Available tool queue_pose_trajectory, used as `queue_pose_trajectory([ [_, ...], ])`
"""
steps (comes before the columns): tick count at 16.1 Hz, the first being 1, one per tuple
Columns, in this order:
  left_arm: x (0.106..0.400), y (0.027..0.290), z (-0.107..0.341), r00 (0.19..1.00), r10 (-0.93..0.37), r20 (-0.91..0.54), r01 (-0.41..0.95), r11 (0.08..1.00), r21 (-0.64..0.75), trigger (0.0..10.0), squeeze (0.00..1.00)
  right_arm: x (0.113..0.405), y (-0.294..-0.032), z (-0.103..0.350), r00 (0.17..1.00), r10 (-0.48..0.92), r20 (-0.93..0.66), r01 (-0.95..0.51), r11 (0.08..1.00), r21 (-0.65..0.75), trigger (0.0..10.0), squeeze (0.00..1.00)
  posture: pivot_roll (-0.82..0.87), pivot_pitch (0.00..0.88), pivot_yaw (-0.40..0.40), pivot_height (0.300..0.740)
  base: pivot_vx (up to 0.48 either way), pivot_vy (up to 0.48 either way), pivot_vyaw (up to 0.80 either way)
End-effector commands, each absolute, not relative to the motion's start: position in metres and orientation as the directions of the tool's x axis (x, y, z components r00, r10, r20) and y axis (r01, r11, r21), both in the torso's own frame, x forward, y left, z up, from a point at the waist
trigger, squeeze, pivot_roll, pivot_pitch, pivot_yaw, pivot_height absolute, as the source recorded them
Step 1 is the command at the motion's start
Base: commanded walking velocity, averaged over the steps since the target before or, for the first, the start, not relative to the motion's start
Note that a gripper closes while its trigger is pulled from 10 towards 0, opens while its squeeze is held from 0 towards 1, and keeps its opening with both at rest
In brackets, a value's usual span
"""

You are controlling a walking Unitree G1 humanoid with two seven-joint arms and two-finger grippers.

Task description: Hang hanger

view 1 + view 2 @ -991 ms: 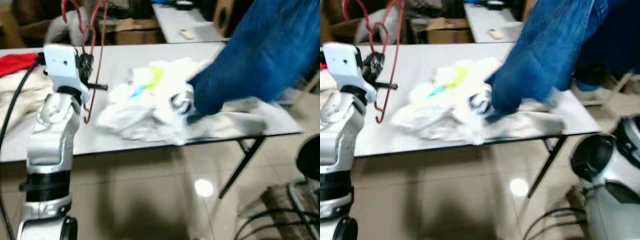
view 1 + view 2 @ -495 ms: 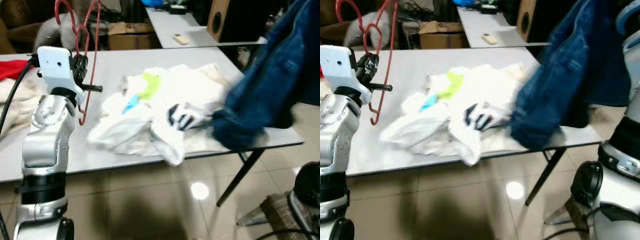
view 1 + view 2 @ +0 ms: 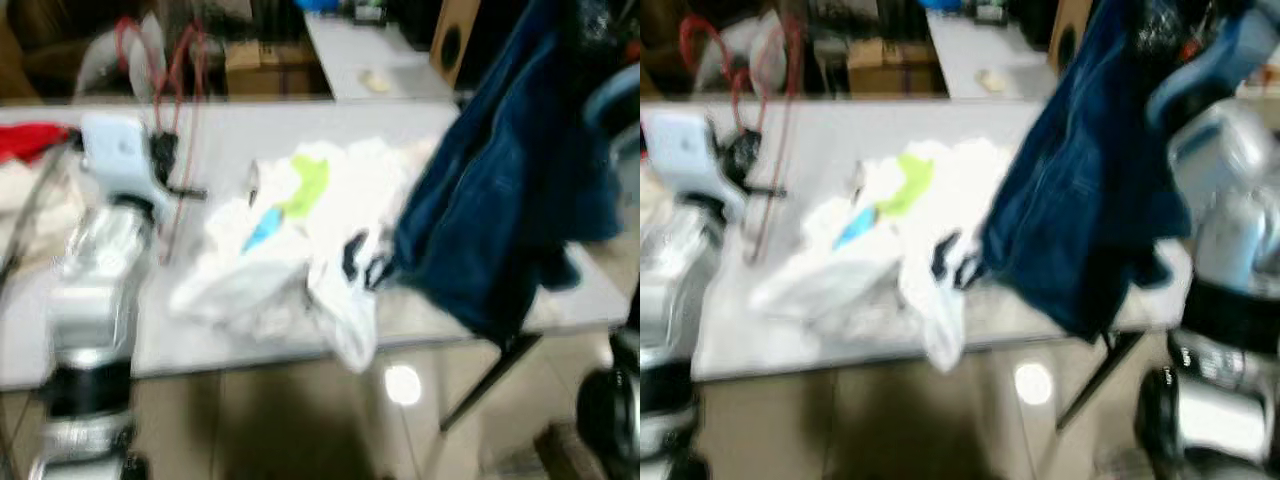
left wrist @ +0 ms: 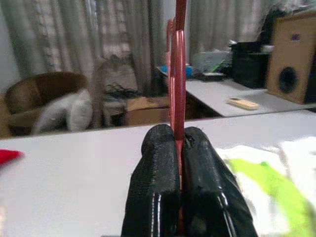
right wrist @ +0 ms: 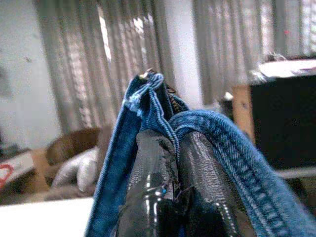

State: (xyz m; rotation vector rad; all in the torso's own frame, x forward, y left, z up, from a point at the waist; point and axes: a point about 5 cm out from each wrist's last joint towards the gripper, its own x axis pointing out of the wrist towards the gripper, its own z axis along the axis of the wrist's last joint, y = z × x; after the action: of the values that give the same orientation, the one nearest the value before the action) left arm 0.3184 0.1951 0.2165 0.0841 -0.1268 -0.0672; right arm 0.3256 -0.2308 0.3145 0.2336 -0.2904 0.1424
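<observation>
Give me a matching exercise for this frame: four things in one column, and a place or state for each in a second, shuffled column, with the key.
Things
1. red hanger
2. jeans
3. white clothes
4. red cloth

Places or states
A. heaped on the middle of the table
B. lifted off the table, pinched in the right gripper
C. lying at the table's far left edge
D. held upright, clamped in the left gripper

Pairs: 1-D, 2-B, 3-A, 4-C
</observation>
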Motion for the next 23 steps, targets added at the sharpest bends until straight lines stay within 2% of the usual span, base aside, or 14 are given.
queue_pose_trajectory([
  [1, 0.316, 0.199, 0.222, 0.989, -0.067, 0.135, 0.053, 0.993, 0.103, 10.0, 0.0, 0.325, -0.219, 0.319, 0.936, 0.138, 0.325, -0.199, 0.966, 0.164, 10.0, 0.0, 0.02, 0.012, -0.022, 0.74, 0.345, 0.0, 0.8],
  [5, 0.315, 0.2, 0.218, 0.991, -0.077, 0.107, 0.066, 0.992, 0.108, 10.0, 0.0, 0.339, -0.221, 0.307, 0.952, 0.134, 0.276, -0.172, 0.978, 0.121, 10.0, 0.0, 0.02, 0.013, -0.026, 0.74, 0.0, 0.0, 0.0],
  [7, 0.315, 0.209, 0.219, 0.993, -0.043, 0.111, 0.03, 0.992, 0.121, 10.0, 0.0, 0.352, -0.205, 0.302, 0.943, 0.223, 0.246, -0.236, 0.972, 0.024, 10.0, 0.0, 0.02, 0.013, -0.027, 0.74, 0.0, 0.0, 0.0],
  [8, 0.316, 0.216, 0.221, 0.993, -0.024, 0.114, 0.009, 0.991, 0.131, 10.0, 0.0, 0.362, -0.184, 0.296, 0.918, 0.32, 0.233, -0.333, 0.943, 0.017, 10.0, 0.0, 0.02, 0.013, -0.025, 0.74, 0.0, 0.0, 0.0],
  [9, 0.316, 0.225, 0.225, 0.993, -0.008, 0.118, -0.01, 0.989, 0.15, 10.0, 0.0, 0.372, -0.147, 0.284, 0.855, 0.476, 0.204, -0.485, 0.874, -0.006, 10.0, 0.0, 0.03, 0.012, -0.024, 0.74, 0.0, 0.0, 0.0],
  [11, 0.316, 0.232, 0.228, 0.993, 0.006, 0.12, -0.025, 0.987, 0.157, 10.0, 0.0, 0.371, -0.105, 0.275, 0.716, 0.673, 0.184, -0.685, 0.729, 0.0, 10.0, 0.0, 0.04, 0.009, -0.023, 0.74, 0.0, 0.0, 0.0],
  [12, 0.316, 0.233, 0.228, 0.993, 0.009, 0.12, -0.028, 0.987, 0.157, 10.0, 0.0, 0.368, -0.094, 0.271, 0.662, 0.73, 0.169, -0.741, 0.671, 0.005, 10.0, 0.0, 0.04, 0.008, -0.024, 0.74, 0.0, 0.0, 0.0],
  [13, 0.315, 0.234, 0.227, 0.993, 0.011, 0.119, -0.03, 0.987, 0.156, 10.0, 0.0, 0.363, -0.075, 0.246, 0.586, 0.81, 0.027, -0.809, 0.586, -0.042, 10.0, 0.0, 0.04, 0.004, -0.026, 0.74, 0.0, 0.0, 0.0],
  [14, 0.315, 0.234, 0.227, 0.993, 0.011, 0.117, -0.029, 0.987, 0.156, 10.0, 0.0, 0.366, -0.072, 0.218, 0.602, 0.789, -0.126, -0.799, 0.594, -0.094, 10.0, 0.0, 0.04, 0.003, -0.025, 0.74, 0.0, 0.0, 0.0],
  [15, 0.315, 0.234, 0.226, 0.993, 0.009, 0.115, -0.027, 0.988, 0.155, 10.0, 0.0, 0.372, -0.077, 0.201, 0.64, 0.745, -0.189, -0.768, 0.631, -0.11, 10.0, 0.0, 0.04, 0.001, -0.024, 0.74, 0.0, 0.0, 0.0],
  [16, 0.316, 0.233, 0.225, 0.994, 0.005, 0.112, -0.022, 0.988, 0.152, 10.0, 0.0, 0.38, -0.09, 0.179, 0.711, 0.652, -0.265, -0.696, 0.706, -0.129, 10.0, 0.0, 0.03, 0.0, -0.018, 0.74, 0.0, 0.0, 0.0],
  [17, 0.317, 0.232, 0.224, 0.994, 0.002, 0.11, -0.019, 0.988, 0.151, 10.0, 0.0, 0.383, -0.098, 0.169, 0.745, 0.598, -0.296, -0.655, 0.741, -0.152, 10.0, 1.0, 0.03, 0.0, -0.016, 0.74, 0.0, 0.0, 0.0],
  [19, 0.321, 0.231, 0.223, 0.994, -0.01, 0.106, -0.006, 0.988, 0.152, 10.0, 0.0, 0.384, -0.118, 0.149, 0.778, 0.508, -0.369, -0.598, 0.779, -0.189, 10.0, 1.0, 0.02, 0.0, -0.003, 0.74, 0.0, 0.0, 0.0],
  [23, 0.324, 0.232, 0.225, 0.994, -0.018, 0.108, 0.001, 0.988, 0.158, 10.0, 0.0, 0.379, -0.124, 0.166, 0.712, 0.604, -0.359, -0.686, 0.706, -0.174, 10.0, 1.0, 0.02, 0.0, 0.007, 0.74, 0.0, 0.0, 0.0],
])
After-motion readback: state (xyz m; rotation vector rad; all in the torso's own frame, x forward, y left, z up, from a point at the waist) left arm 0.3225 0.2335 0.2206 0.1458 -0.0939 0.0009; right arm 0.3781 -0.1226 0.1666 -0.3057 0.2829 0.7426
